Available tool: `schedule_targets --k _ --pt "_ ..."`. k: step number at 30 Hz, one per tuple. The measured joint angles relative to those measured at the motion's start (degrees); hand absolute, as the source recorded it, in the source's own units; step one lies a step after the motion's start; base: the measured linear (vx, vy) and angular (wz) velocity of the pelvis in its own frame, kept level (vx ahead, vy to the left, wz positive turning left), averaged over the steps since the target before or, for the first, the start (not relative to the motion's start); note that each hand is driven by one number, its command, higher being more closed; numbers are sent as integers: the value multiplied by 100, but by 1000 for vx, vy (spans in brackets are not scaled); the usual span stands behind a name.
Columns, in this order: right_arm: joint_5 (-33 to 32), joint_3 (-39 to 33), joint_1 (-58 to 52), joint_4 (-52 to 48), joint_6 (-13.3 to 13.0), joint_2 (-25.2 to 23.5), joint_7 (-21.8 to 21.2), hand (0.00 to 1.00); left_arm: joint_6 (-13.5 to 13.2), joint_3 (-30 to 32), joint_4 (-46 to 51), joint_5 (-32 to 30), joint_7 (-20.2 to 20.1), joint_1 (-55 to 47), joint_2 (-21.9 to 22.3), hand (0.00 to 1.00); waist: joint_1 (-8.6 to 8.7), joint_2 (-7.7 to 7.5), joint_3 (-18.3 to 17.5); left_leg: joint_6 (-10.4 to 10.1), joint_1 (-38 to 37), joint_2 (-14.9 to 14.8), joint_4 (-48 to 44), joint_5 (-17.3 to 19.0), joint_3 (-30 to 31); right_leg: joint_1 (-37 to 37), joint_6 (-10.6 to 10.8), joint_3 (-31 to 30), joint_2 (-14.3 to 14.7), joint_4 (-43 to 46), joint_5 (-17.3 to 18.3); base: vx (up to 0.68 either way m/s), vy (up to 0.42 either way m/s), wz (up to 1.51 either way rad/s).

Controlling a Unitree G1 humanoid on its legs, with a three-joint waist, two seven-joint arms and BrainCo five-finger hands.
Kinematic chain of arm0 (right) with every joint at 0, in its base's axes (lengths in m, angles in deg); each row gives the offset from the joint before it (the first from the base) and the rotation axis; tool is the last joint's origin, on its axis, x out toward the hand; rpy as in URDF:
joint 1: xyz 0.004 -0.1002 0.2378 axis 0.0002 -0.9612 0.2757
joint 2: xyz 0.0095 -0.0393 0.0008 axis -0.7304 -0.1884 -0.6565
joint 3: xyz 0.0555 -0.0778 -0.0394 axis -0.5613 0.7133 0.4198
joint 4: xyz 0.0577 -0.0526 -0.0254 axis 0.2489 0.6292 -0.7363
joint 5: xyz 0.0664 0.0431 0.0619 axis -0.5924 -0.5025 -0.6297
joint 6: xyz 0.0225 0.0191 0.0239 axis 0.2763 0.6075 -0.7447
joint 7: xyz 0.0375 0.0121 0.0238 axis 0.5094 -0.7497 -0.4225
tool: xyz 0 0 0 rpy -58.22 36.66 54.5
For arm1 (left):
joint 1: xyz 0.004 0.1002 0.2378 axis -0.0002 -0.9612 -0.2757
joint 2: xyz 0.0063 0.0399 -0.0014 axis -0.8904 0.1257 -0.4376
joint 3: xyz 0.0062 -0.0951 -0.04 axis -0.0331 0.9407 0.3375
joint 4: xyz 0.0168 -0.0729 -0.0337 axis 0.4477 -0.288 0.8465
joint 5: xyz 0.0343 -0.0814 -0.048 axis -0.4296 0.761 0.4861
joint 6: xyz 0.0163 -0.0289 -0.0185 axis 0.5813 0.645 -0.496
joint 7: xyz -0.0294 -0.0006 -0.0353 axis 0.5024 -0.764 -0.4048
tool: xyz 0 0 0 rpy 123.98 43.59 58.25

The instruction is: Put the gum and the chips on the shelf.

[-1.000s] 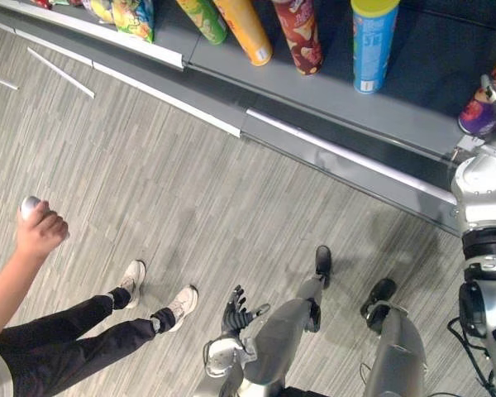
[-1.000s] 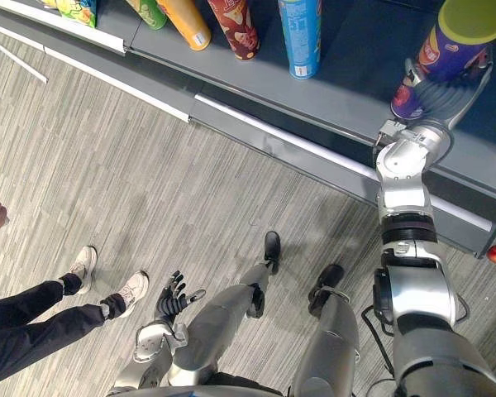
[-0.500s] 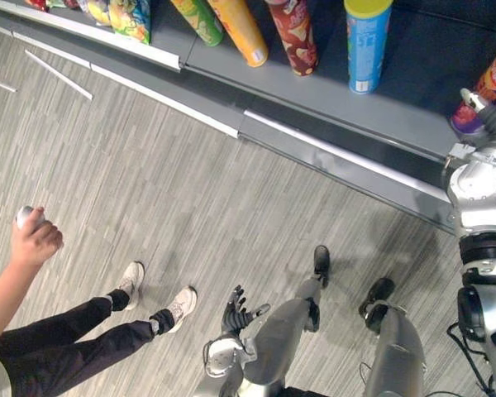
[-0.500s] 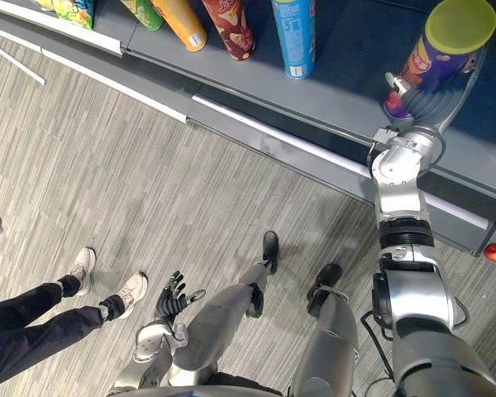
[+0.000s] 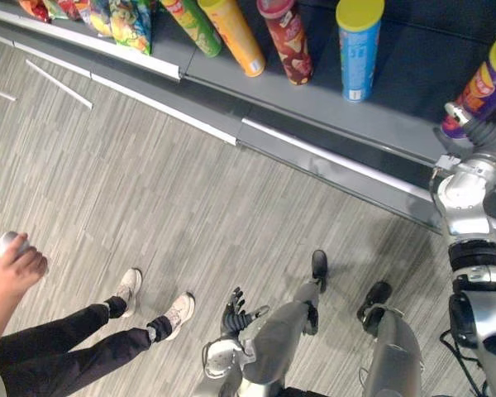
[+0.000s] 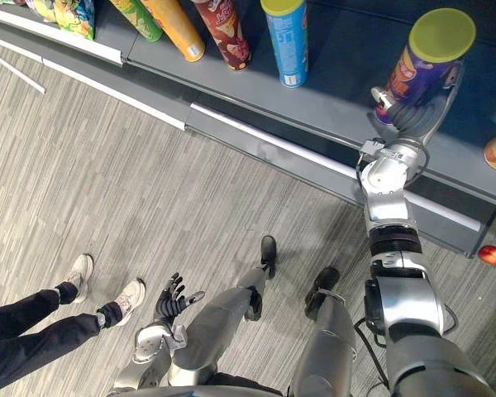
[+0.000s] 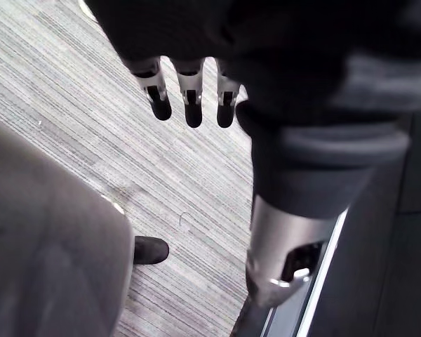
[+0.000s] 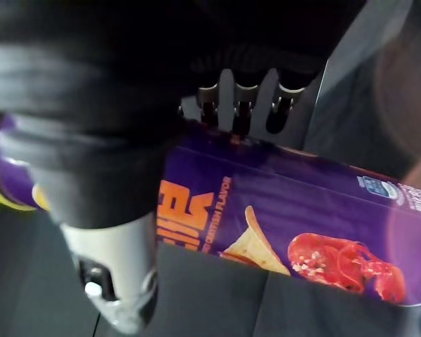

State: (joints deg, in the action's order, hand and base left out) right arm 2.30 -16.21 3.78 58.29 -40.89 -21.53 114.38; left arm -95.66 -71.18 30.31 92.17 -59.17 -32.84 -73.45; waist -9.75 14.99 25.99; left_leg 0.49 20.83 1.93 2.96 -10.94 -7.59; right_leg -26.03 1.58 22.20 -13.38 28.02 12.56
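**Item 1, small pale container** (image 5: 8, 241), probably the gum. It is pinched at the top of a person's hand (image 5: 18, 266), well apart from either robot hand's fingers. Judged light, rigid and smooth; best taken round its middle.

**Item 2, left hand** (image 5: 236, 313). Hangs low over the floor with its fingers (image 7: 190, 105) straight and spread, nothing between them.

**Item 3, purple chips can** (image 6: 426, 62). A tall tube with a yellow lid, leaning over the shelf (image 5: 314, 95), to the right of a blue can (image 5: 355, 50). The right hand (image 6: 409, 116) has its fingers (image 8: 240, 105) spread open at the lower wall and the thumb opposite. Whether the base rests on the shelf cannot be told. Judged light, stiff-walled but crushable, top-heavy and slick; a low hold suits standing it up.

**Change from a second ago:** the whole view has shifted, so the camera moved. The right hand has opened at the can. The person's hand has sunk lower.
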Motion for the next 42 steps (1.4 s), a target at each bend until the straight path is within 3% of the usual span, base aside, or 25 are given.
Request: schedule_targets --k 6,9,21,26,30,36,42 --pt "-1 -6 -185 -38 -9 -48 -26 0 67 47 -43 0 -4 -1 -6 0 46 -2 1 -5 -76 -97 6 3 -125 45 -30 -79 109 -64 -59 -23 -37 -13" --pt "0 -8 -238 -84 -9 -110 -22 0 85 47 -50 -2 -5 -20 -8 0 157 -3 2 -5 -114 -127 15 3 -129 80 -31 -76 143 -75 -59 -15 -29 -3" --pt "11 -73 -648 -558 -11 -123 -24 0 130 134 -89 -2 -153 -23 -100 0 234 -17 11 -10 -335 -152 121 0 -283 177 -25 -201 182 -93 -63 6 -19 -6" --pt "38 -51 -1032 -1150 -11 -464 -189 0 251 237 -95 0 -247 -59 -105 0 362 -71 50 -70 -576 -160 127 70 -359 405 -15 -277 213 -155 -68 0 -7 -9" --pt "86 28 -1603 -1844 0 -870 -421 0 282 356 -75 -4 -392 -157 -144 0 523 -253 178 -46 -718 -218 92 143 -453 567 34 -355 305 -297 -98 8 -14 -16" --pt "694 395 -2715 -3106 76 -1283 -599 0 337 493 35 -4 -422 -345 -356 0 700 -617 332 -56 -1068 -303 61 306 -579 1036 36 -374 434 -613 -181 61 -11 -11" --pt "347 590 -4234 -3879 89 -1723 -1365 0 339 721 82 -126 -451 -569 -391 0 809 -1030 148 -97 -1430 -362 -133 660 -727 1584 94 -481 542 -988 -219 108 11 -14"
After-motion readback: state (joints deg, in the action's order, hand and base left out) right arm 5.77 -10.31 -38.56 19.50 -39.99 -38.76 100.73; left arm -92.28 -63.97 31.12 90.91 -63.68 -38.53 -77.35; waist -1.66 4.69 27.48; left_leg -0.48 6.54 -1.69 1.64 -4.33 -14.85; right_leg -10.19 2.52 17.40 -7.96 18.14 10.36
